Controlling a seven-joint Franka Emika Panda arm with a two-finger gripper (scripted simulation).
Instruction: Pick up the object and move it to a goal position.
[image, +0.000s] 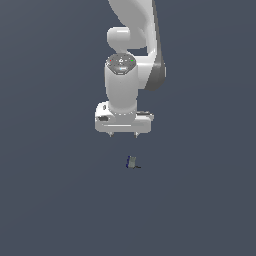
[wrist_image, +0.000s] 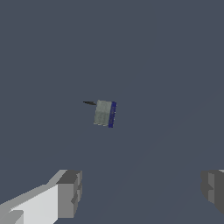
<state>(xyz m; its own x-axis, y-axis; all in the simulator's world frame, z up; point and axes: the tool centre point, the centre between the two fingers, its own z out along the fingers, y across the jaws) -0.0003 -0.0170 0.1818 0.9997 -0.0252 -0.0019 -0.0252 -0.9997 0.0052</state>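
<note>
The object (image: 132, 162) is a tiny grey block with a dark blue side, lying on the flat grey floor. In the wrist view the object (wrist_image: 105, 113) shows its grey face, with the blue strip along one edge. My white gripper (image: 124, 134) hangs above the block and apart from it, slightly toward the exterior view's left. Its two short fingertips (image: 112, 134) point down and stand wide apart with nothing between them. The wrist view shows the gripper (wrist_image: 142, 190) open, its grey pads (wrist_image: 70, 192) well off the block.
The white arm (image: 131, 55) rises behind and above the gripper. The floor (image: 50, 200) is a plain dark grey surface with no other things in view.
</note>
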